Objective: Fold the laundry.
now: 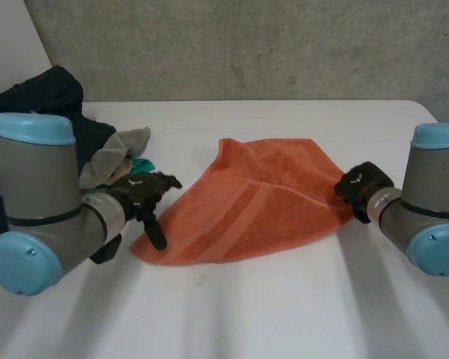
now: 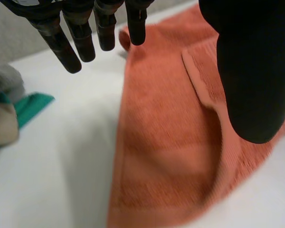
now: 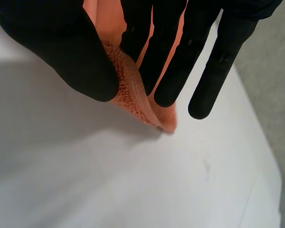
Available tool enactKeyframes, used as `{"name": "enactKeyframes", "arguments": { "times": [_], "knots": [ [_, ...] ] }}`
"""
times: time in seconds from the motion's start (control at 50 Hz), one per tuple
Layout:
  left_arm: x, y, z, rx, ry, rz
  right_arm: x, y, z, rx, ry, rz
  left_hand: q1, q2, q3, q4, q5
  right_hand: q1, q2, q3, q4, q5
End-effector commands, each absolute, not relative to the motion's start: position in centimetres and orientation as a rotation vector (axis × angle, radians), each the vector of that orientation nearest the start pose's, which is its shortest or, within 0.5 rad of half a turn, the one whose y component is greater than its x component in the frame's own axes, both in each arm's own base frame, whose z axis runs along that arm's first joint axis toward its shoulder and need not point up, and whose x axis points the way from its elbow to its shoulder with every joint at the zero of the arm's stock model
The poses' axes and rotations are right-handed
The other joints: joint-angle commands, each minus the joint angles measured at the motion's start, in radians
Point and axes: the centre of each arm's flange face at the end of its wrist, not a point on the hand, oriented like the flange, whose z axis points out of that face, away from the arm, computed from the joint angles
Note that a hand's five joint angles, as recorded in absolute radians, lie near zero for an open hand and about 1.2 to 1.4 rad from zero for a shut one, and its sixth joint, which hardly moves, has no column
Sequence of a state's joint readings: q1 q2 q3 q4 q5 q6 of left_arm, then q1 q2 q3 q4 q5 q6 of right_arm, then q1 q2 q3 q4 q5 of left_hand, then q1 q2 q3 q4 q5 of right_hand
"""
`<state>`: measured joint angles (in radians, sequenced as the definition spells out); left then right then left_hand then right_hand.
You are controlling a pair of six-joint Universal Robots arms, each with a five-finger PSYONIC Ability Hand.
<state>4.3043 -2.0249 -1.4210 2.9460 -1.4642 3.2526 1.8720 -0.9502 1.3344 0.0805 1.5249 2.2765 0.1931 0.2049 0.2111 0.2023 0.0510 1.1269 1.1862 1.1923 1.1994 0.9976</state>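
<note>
An orange towel [image 1: 254, 202] lies partly folded on the white table [image 1: 284, 314], one layer turned over another. My left hand [image 1: 142, 196] hovers at the towel's near left corner, fingers [image 2: 71, 42] straight and spread above the cloth [image 2: 166, 142], holding nothing. At the towel's right corner, my right hand [image 1: 361, 187] pinches the towel's edge [image 3: 133, 90] between thumb [image 3: 61, 52] and fingers [image 3: 161, 61], lifting that corner slightly off the table.
A pile of laundry sits at the back left: a dark garment [image 1: 45, 97], a grey cloth [image 1: 120, 153] and a green piece [image 2: 31, 107]. A grey wall [image 1: 247, 45] runs behind the table. Bare tabletop lies in front of the towel.
</note>
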Motion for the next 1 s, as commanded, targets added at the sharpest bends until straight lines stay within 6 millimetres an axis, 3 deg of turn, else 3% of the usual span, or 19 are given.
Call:
{"name": "enactKeyframes", "arguments": {
  "times": [0.02,0.06,0.08,0.14,0.16,0.24,0.32,0.34,0.4,0.46,0.48,0.54,0.56,0.62,0.68,0.76,0.88,0.94,1.0],
  "knots": [
    [-25.6,-27.3,21.8,0.754,2.757,-1.856,29.0,-26.8,21.3,-1.627,2.11,-1.851,-0.019,-0.03,-0.037,-0.028,-0.051,0.269,0.21,0.204,0.197,0.224],
    [-25.2,-27.4,22.4,0.723,2.75,-1.878,30.4,-25.1,22.5,-1.634,2.02,-1.851,-0.019,-0.03,-0.037,-0.028,-0.051,0.269,0.21,0.204,0.197,0.224],
    [-24.9,-27.6,22.9,0.696,2.742,-1.903,31.7,-23.3,23.2,-1.65,1.931,-1.828,-0.019,-0.03,-0.037,-0.028,-0.051,0.269,0.21,0.204,0.197,0.224],
    [-24.3,-27.8,23.6,0.649,2.732,-1.931,33.7,-20.3,23.2,-1.691,1.802,-1.746,-0.019,-0.03,-0.037,-0.028,-0.051,0.269,0.21,0.204,0.197,0.224],
    [-23.8,-28.0,24.0,0.618,2.722,-1.948,34.7,-18.4,23.0,-1.72,1.736,-1.689,-0.019,-0.03,-0.037,-0.028,-0.051,0.269,0.21,0.204,0.197,0.224],
    [-22.7,-28.4,24.8,0.554,2.707,-1.974,36.5,-14.6,22.1,-1.768,1.625,-1.569,-0.019,-0.03,-0.037,-0.028,-0.051,0.269,0.21,0.204,0.197,0.224],
    [-22.1,-28.6,25.1,0.536,2.71,-1.986,37.7,-13.4,20.5,-1.788,1.602,-1.503,-0.019,-0.03,-0.037,-0.028,-0.051,0.269,0.21,0.204,0.197,0.224],
    [-22.0,-28.6,25.1,0.539,2.712,-1.987,37.9,-13.4,20.4,-1.79,1.609,-1.499,-0.019,-0.03,-0.037,-0.028,-0.051,0.121,0.061,0.055,0.048,0.076],
    [-21.8,-28.5,24.8,0.544,2.73,-1.974,37.9,-14.6,20.6,-1.758,1.684,-1.541,-0.019,-0.03,-0.037,-0.028,-0.051,-0.446,-0.505,-0.511,-0.518,-0.491],
    [-21.9,-28.3,24.6,0.555,2.745,-1.962,37.5,-15.6,21.6,-1.668,1.758,-1.586,-0.019,-0.03,-0.037,-0.028,-0.051,-0.611,-0.67,-0.677,-0.684,-0.656],
    [-22.0,-28.2,24.4,0.563,2.754,-1.952,36.9,-16.3,22.8,-1.569,1.803,-1.621,-0.019,-0.03,-0.037,-0.028,-0.051,-0.728,-0.787,-0.793,-0.801,-0.773],
    [-22.1,-27.9,24.2,0.579,2.761,-1.945,35.6,-18.1,25.8,-1.381,1.85,-1.711,-0.019,-0.03,-0.037,-0.028,-0.051,-0.788,-0.847,-0.853,-0.86,-0.833],
    [-22.4,-27.8,24.1,0.591,2.766,-1.942,34.3,-19.3,27.8,-1.247,1.884,-1.759,-0.019,-0.03,-0.037,-0.028,-0.051,-0.866,-0.926,-0.932,-0.939,-0.912],
    [-23.0,-27.4,23.8,0.62,2.78,-1.939,31.2,-21.8,30.0,-1.022,1.981,-1.786,-0.019,-0.03,-0.037,-0.028,-0.051,-0.923,-0.982,-0.988,-0.995,-0.968],
    [-24.1,-26.8,23.3,0.678,2.807,-1.914,28.6,-24.2,29.1,-0.886,2.117,-1.717,0.041,0.029,0.023,0.031,0.008,-0.923,-0.982,-0.988,-0.996,-0.968],
    [-25.6,-25.0,22.3,0.771,2.877,-1.815,27.1,-26.2,27.0,-0.916,2.183,-1.643,0.141,0.129,0.123,0.131,0.108,-0.835,-0.895,-0.901,-0.908,-0.881],
    [-28.1,-21.3,20.3,0.945,2.942,-1.634,26.2,-29.1,22.3,-1.237,2.151,-1.58,0.167,0.155,0.149,0.158,0.135,-0.559,-0.618,-0.624,-0.632,-0.604],
    [-29.2,-20.5,19.4,1.01,2.908,-1.612,26.1,-30.4,20.3,-1.393,2.107,-1.589,0.097,0.085,0.079,0.088,0.065,-0.556,-0.615,-0.621,-0.629,-0.601],
    [-30.1,-20.9,18.4,1.047,2.841,-1.609,26.5,-31.6,18.1,-1.455,2.104,-1.578,0.088,0.076,0.07,0.079,0.056,-0.556,-0.615,-0.621,-0.629,-0.601]
  ]
}}
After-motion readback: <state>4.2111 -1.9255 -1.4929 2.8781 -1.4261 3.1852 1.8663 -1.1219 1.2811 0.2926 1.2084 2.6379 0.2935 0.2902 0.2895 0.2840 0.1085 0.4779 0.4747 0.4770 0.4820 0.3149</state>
